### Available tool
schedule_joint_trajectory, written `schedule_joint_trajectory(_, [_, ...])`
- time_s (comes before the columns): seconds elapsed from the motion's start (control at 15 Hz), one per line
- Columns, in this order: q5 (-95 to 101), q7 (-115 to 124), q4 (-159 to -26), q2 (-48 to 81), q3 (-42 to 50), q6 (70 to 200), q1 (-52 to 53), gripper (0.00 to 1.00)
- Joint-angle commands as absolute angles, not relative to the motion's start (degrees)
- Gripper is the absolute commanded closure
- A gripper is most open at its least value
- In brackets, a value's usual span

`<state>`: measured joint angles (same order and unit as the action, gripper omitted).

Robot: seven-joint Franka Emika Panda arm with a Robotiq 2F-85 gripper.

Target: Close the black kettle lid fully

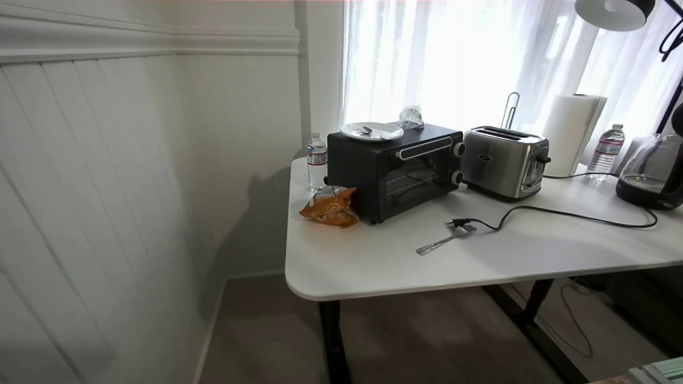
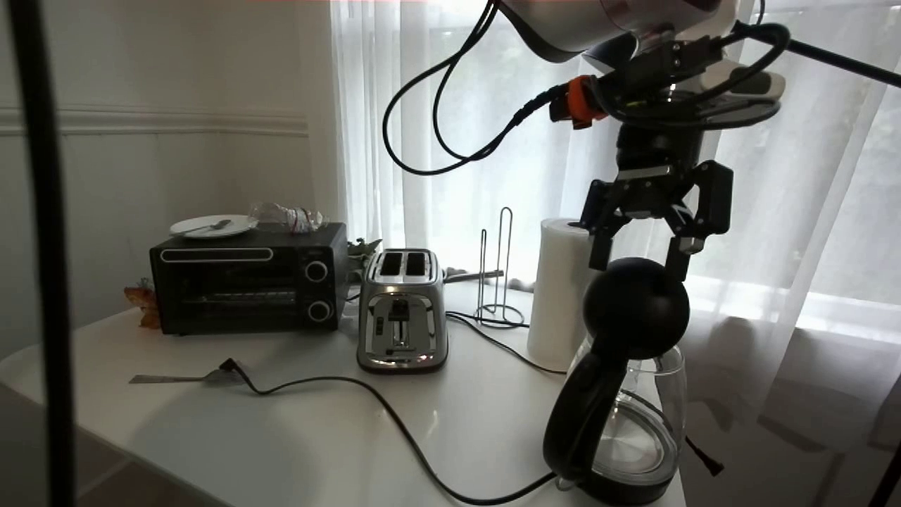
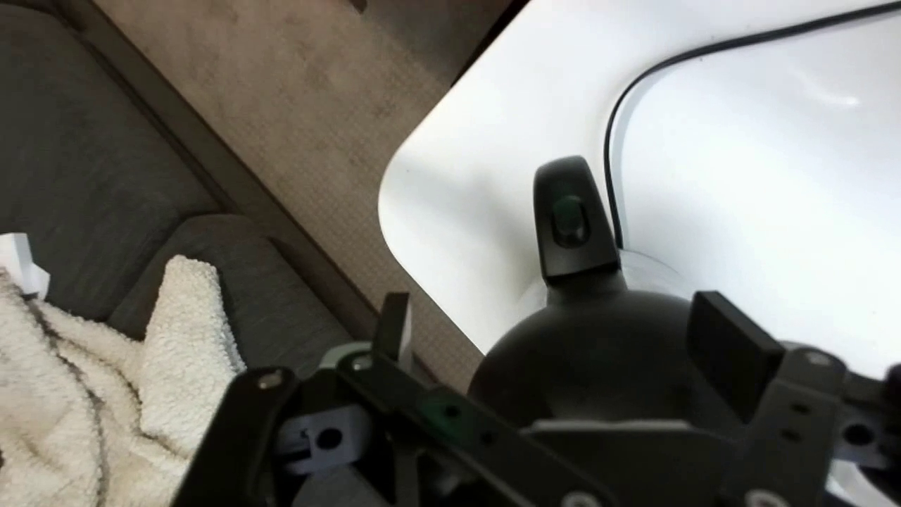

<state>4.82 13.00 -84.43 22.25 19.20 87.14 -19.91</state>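
The black kettle has a clear glass body (image 2: pixel 637 429), a black base (image 2: pixel 626 489) and a black handle (image 2: pixel 581 415). It stands near the table's end and is partly cut off at the right in an exterior view (image 1: pixel 648 170). Its round black lid (image 2: pixel 637 310) is tilted up, above the glass rim. My gripper (image 2: pixel 638 259) points down just over the lid's upper edge, open, with one fingertip overlapping that edge in view. In the wrist view the gripper (image 3: pixel 566 334) has its fingers spread with the lid (image 3: pixel 598 345) below and between them. Contact cannot be told.
A paper towel roll (image 2: pixel 559 296) stands close behind the kettle. A silver toaster (image 2: pixel 402 310) and black toaster oven (image 2: pixel 246 282) stand farther along the white table (image 2: pixel 295 429). The cord (image 2: pixel 394 415) runs across to a fork (image 2: pixel 176 379). A lamp (image 1: pixel 613 13) hangs above.
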Motion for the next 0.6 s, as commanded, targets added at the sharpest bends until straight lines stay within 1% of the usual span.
schedule_joint_trajectory(0.0, [5.65, 12.07, -80.86, 25.07, 18.88, 82.09, -20.63, 0.00])
schedule_joint_trajectory(0.53, [-2.94, 9.93, -80.48, 27.44, 17.35, 83.73, -22.84, 0.00])
